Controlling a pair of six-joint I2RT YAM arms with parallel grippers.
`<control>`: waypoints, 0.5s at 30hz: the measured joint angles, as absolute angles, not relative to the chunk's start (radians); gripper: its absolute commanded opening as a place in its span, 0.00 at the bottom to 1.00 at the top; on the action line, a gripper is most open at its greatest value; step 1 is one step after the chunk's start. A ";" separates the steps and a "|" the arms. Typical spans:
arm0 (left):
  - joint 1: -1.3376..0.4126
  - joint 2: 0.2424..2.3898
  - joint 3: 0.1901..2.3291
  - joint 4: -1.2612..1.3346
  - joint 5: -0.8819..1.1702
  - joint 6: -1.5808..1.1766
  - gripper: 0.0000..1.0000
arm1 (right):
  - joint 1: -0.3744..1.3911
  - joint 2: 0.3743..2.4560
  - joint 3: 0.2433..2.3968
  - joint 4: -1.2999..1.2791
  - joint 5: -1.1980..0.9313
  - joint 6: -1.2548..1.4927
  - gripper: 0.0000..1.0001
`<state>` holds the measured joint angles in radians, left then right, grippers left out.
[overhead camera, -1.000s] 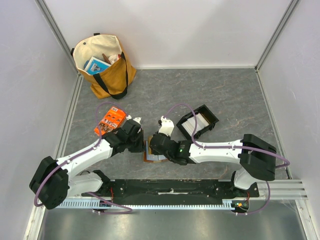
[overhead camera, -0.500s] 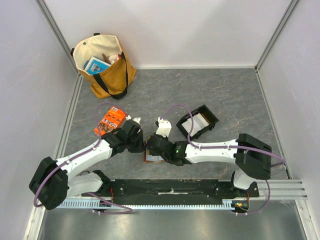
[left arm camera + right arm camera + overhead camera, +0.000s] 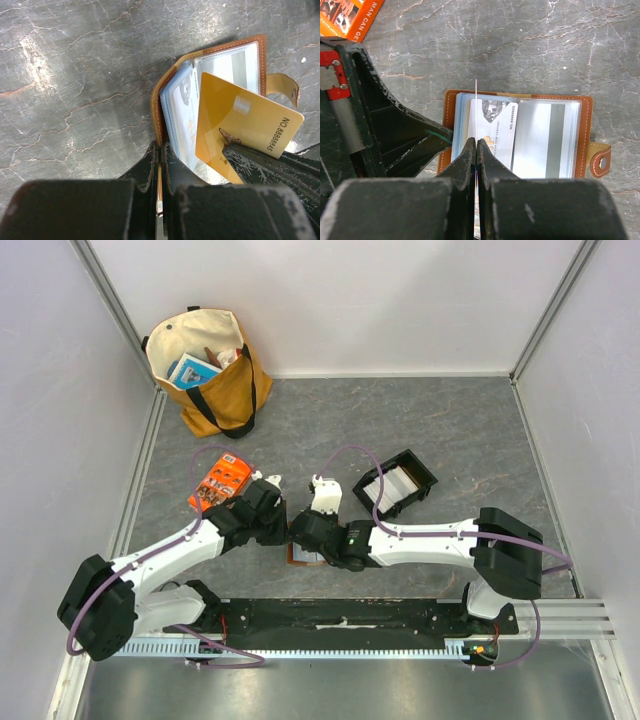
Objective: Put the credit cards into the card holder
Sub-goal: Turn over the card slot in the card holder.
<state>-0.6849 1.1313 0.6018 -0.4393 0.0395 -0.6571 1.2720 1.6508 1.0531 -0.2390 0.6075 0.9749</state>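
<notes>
The tan card holder (image 3: pixel 227 60) lies open on the grey floor, its clear sleeves facing up. It also shows in the right wrist view (image 3: pixel 547 140) and as a sliver under the arms (image 3: pixel 299 557). My left gripper (image 3: pixel 160 150) is shut on the edge of its left leather cover. My right gripper (image 3: pixel 476 142) is shut on a gold credit card (image 3: pixel 240 120), held tilted just above the sleeves and seen edge-on as a thin line (image 3: pixel 476 110). A white credit card (image 3: pixel 495 127) sits inside a sleeve. Both grippers meet over the holder (image 3: pixel 290 533).
A black tray (image 3: pixel 421 472) holding pale cards stands behind the right arm. An orange printed packet (image 3: pixel 220 483) lies to the left, its corner showing in the right wrist view (image 3: pixel 350 17). A yellow tote bag (image 3: pixel 205 370) stands at the back left, near the wall.
My right wrist has shifted a little to the left over the open card holder with the gold card. The left arm has stayed put.
</notes>
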 measured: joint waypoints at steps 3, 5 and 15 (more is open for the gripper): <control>-0.685 1.126 0.602 -0.439 0.046 -0.657 0.02 | 1.277 1.651 1.060 -0.240 0.607 0.965 0.00; -0.685 1.123 0.602 -0.439 0.048 -0.657 0.02 | 1.279 1.649 1.063 -0.228 0.606 0.957 0.00; -0.685 1.119 0.602 -0.439 0.055 -0.657 0.02 | 1.280 1.638 1.065 -0.179 0.600 0.946 0.00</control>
